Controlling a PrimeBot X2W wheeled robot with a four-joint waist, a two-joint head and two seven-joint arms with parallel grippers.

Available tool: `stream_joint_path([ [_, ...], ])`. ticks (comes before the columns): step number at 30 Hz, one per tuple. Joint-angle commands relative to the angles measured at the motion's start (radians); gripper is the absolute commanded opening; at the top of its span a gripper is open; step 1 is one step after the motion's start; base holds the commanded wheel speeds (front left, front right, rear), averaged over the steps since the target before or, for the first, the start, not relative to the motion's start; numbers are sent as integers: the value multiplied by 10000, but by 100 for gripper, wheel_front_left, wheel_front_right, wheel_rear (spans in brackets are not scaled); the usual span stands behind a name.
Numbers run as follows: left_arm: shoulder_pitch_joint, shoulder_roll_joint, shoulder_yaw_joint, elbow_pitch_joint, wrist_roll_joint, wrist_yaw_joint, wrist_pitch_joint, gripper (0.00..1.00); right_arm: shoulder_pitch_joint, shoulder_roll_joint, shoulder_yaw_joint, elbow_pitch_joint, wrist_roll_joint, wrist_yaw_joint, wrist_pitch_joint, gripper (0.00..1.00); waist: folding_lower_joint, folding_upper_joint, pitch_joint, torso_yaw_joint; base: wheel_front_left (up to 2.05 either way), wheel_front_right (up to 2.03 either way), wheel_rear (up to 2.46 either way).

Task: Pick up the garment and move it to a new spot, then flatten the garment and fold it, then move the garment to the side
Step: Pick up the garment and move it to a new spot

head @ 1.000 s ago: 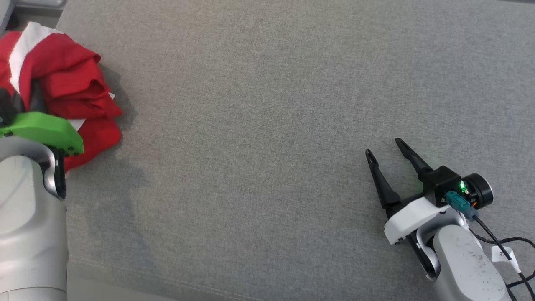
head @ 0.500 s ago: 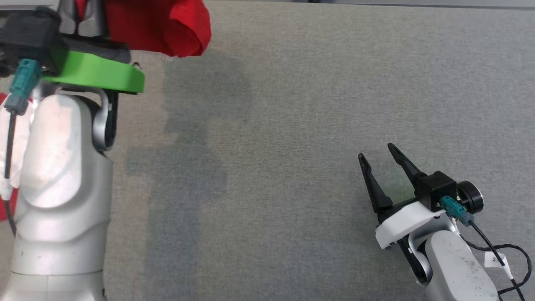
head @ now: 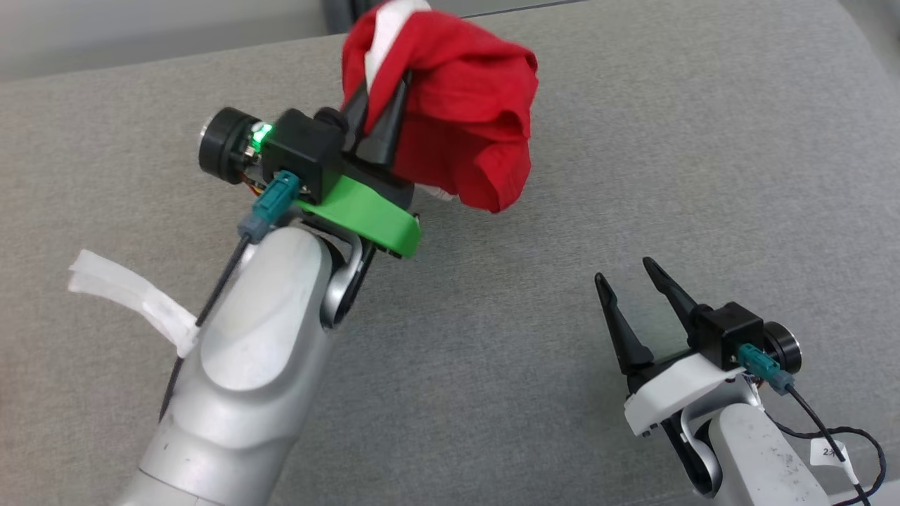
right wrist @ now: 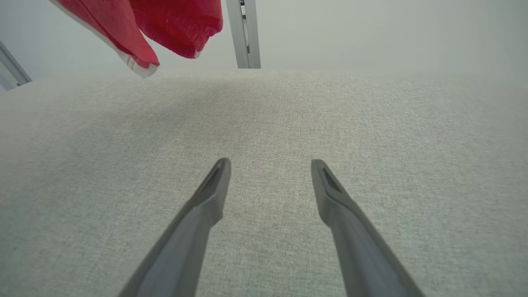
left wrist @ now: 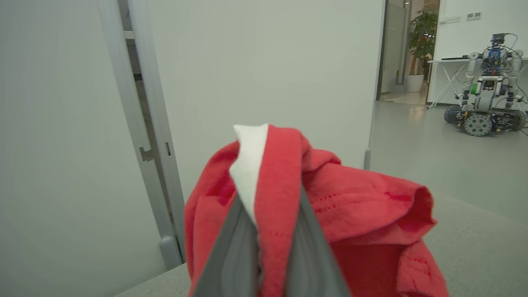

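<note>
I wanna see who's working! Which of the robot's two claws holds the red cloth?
The left gripper, the one with the green mount: it is shut on the red garment, held in the air. The right gripper is open and empty.

left pincer (head: pixel 380 105) clamped on red garment (head: pixel 471 119); right pincer (head: pixel 623 270) spread wide, empty.

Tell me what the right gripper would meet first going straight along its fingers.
Probably the grey cushion just ahead: the right gripper, open, points low across it. The red garment hangs higher, to its left, off that line.
</note>
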Motion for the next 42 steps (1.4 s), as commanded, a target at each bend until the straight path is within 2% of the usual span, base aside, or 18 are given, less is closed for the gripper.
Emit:
stream_joint_path([
  [1,263,13,-151,139,-142,-16,-7,0,165,-15,-1,-2,50,-13,-2,100,0,-1,-220,-1071,0,0,0],
  [2,429,6,-309,256,-168,-12,-7,13,193,-15,-19,-6,49,-13,-4,100,0,-1,-239,-1164,0,0,0],
  [3,562,3,-397,369,-225,40,-7,50,231,-13,-26,-10,47,-13,-4,100,0,-1,-258,-1226,0,0,0],
  [4,771,2,-536,509,-424,89,-7,100,278,-13,-37,-9,52,-13,-4,100,0,-1,-272,-1284,0,0,0],
  [9,1485,1,-598,810,-753,562,-7,100,361,-17,-164,-36,27,-13,-2,100,0,-1,-326,-1281,0,0,0],
  [16,2908,5,536,619,-344,970,-7,100,523,-21,-474,-86,99,-13,-2,100,0,-1,-694,-798,0,0,0],
  [24,4812,8,2225,-27,160,985,-6,100,952,-23,-677,-51,131,-14,-4,100,0,-1,-1451,-210,0,0,0],
  [29,5943,-18,2841,-475,556,929,-6,100,1375,-22,-773,3,87,-14,-2,100,0,-1,-1928,69,0,0,0],
  [37,7378,-19,2839,-943,260,1170,-6,100,1913,-23,-682,118,-55,-14,-4,100,0,-1,-2271,261,0,0,0],
  [42,7506,-19,2684,-1059,8,1304,-6,100,1790,-23,-463,-5,-22,-14,-4,100,0,-1,-2066,450,0,0,0],
])
